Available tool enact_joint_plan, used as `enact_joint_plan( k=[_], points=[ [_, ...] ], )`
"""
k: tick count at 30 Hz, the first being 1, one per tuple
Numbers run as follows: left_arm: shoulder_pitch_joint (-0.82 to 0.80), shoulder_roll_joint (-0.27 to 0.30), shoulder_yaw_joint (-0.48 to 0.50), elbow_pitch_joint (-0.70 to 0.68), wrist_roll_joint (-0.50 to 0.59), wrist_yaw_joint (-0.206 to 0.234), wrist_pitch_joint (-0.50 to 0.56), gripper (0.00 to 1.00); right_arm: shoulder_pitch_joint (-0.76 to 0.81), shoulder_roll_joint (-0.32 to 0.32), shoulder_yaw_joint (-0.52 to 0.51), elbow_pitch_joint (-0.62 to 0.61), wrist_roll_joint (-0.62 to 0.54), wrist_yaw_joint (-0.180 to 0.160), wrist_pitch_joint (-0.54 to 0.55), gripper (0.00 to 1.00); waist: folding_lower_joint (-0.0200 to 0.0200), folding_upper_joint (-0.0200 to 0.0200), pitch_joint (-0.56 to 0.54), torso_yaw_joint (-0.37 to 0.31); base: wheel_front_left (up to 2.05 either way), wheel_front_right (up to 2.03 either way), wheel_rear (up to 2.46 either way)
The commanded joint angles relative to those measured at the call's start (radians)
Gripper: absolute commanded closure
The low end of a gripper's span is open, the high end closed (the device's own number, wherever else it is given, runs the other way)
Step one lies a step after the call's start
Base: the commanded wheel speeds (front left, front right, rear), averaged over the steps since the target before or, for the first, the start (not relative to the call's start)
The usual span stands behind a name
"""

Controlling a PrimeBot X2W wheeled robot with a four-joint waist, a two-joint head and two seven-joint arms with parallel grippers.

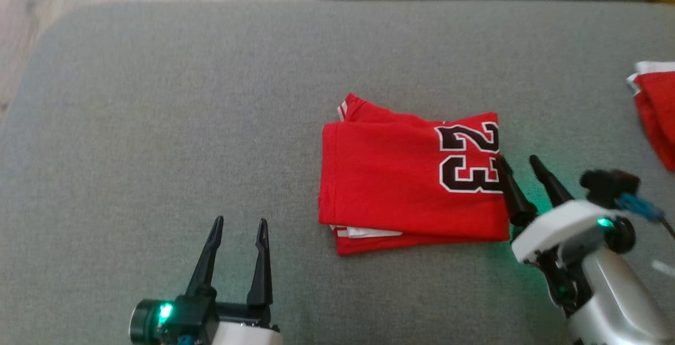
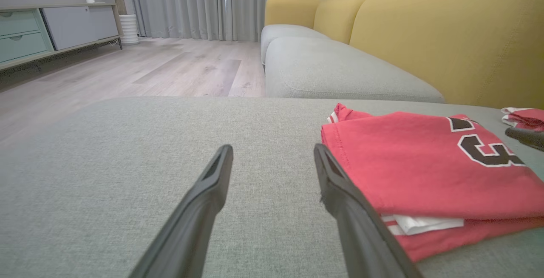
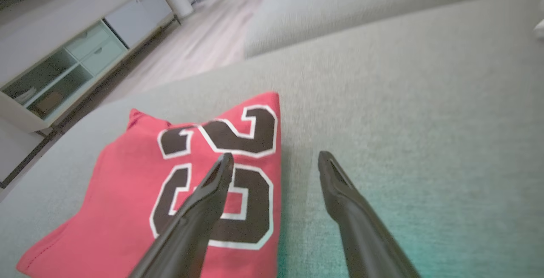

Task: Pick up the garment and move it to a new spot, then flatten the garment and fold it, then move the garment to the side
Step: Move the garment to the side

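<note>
Folded garment (image 1: 390,187) (number (image 1: 469,157) up) beside right tool (image 1: 517,159)

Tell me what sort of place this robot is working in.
Probably a home living room: a yellow sofa, a low sideboard with drawers and floor-length curtains stand around a wood floor. The folded red jersey lies on a grey upholstered seat.

garment (image 1: 390,181): red, black-white "23" | cushion (image 1: 158,123): grey | sofa back (image 2: 446,35): yellow
</note>
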Motion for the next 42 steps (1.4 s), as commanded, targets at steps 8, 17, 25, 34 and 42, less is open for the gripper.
enact_joint_plan(
  k=[8, 17, 25, 34, 42],
  points=[
    [-0.078, -0.010, -0.002, -0.017, -0.001, 0.002, -0.010, 0.00, -0.122, -0.041, 0.105, 0.088, 0.157, -0.001, 0.167, 1.00, -0.0004, 0.0001, 0.071, 0.023, 0.00, 0.00, 0.00],
    [-0.092, -0.010, 0.004, -0.036, -0.037, 0.028, -0.010, 0.00, -0.210, -0.181, 0.060, 0.036, 0.155, -0.001, 0.118, 1.00, -0.0004, 0.0001, 0.125, -0.054, 0.00, 0.00, 0.00],
    [-0.167, -0.010, 0.001, -0.056, -0.004, 0.016, -0.010, 0.00, -0.313, -0.409, -0.061, -0.069, 0.116, -0.001, 0.191, 1.00, -0.0004, 0.0001, 0.227, -0.143, 0.00, 0.00, 0.00],
    [-0.262, -0.010, 0.018, -0.071, 0.044, -0.018, -0.010, 0.00, -0.384, -0.590, -0.203, -0.090, 0.047, -0.001, 0.235, 0.65, -0.0004, 0.0001, 0.333, -0.181, 0.00, 0.00, 0.00],
    [-0.279, -0.010, -0.008, -0.044, -0.033, -0.054, -0.010, 0.00, -0.330, -0.418, -0.233, -0.109, -0.163, -0.001, 0.124, 0.00, -0.0004, 0.0001, 0.264, -0.162, 0.00, 0.00, 0.00]
  ],
)
